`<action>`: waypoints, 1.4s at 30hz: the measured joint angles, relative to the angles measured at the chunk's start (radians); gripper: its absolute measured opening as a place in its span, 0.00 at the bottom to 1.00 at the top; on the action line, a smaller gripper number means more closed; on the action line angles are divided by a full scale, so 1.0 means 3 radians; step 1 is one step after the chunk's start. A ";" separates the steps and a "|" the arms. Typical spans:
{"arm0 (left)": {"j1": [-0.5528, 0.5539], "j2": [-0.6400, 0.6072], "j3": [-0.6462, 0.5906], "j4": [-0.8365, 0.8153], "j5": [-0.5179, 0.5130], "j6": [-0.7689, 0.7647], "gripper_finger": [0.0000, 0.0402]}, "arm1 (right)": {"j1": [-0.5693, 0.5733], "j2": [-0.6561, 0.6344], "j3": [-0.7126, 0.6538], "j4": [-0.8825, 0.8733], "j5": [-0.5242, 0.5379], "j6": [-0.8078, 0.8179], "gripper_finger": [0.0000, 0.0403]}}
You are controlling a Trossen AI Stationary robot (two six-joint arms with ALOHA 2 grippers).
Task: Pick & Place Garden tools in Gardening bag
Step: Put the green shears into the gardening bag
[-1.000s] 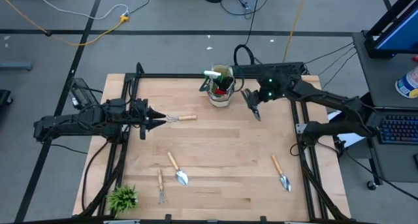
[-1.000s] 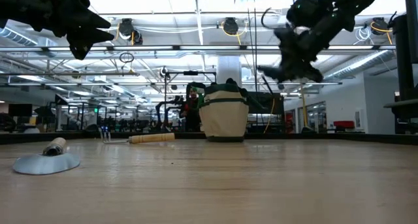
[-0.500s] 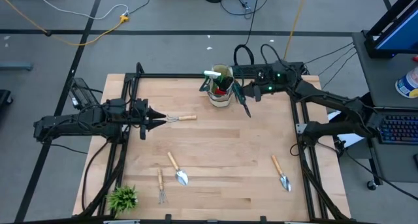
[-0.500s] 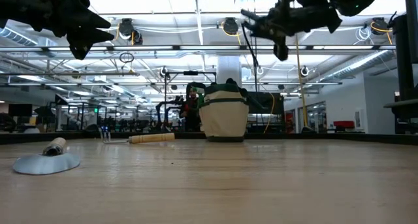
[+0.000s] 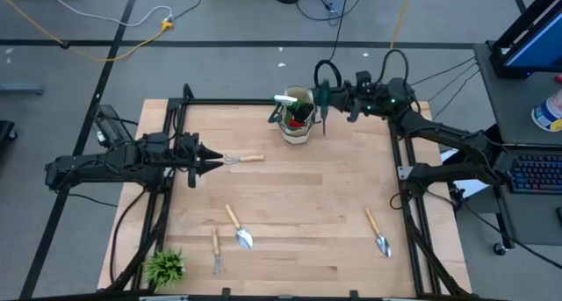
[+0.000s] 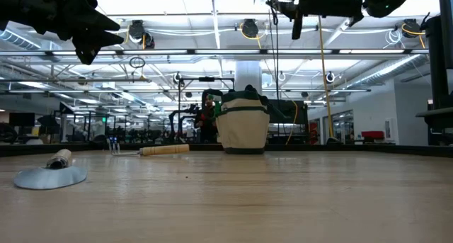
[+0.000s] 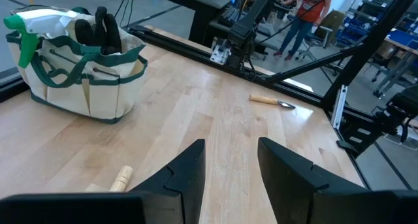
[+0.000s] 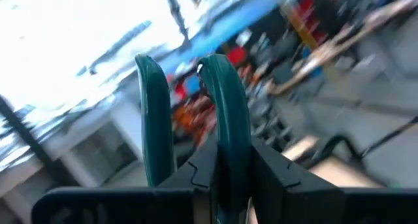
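Observation:
The beige gardening bag [image 5: 297,118] stands at the table's far middle, with a green spray bottle and a red-and-black glove in it; it also shows in the left wrist view [image 7: 85,74]. My right gripper [image 5: 332,97] is high beside the bag's right side, shut on pruning shears with teal handles [image 8: 222,113]. My left gripper [image 5: 209,163] is open and empty at the left, raised, just short of a wooden-handled rake [image 5: 241,159] that lies flat on the table. My right gripper pinches one teal handle of the shears [image 8: 228,152] between its two fingers; the other handle [image 8: 151,106] stands free beside it. The fingers lie about level, coming from the table's right. The shears [image 5: 323,115] are lifted clear, next to the bag's right rim.
A trowel [image 5: 239,228] and a small rake [image 5: 216,250] lie at the near left, another trowel [image 5: 378,233] at the near right. A spiky green plant [image 5: 165,266] stands at the near left corner. The middle of the wooden table [image 5: 299,196] is bare.
My right gripper has risen and gone toward the table's far edge and left, to the bag's right side, turning as it went and staying shut on the shears. The shears have swung from pointing toward the near edge to hanging beside the bag.

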 joint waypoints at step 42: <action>-0.0001 0.0001 0.0001 0.0072 -0.0087 -0.0027 0.36 | 0.0339 0.1776 0.0290 0.1822 0.2455 -0.2278 0.13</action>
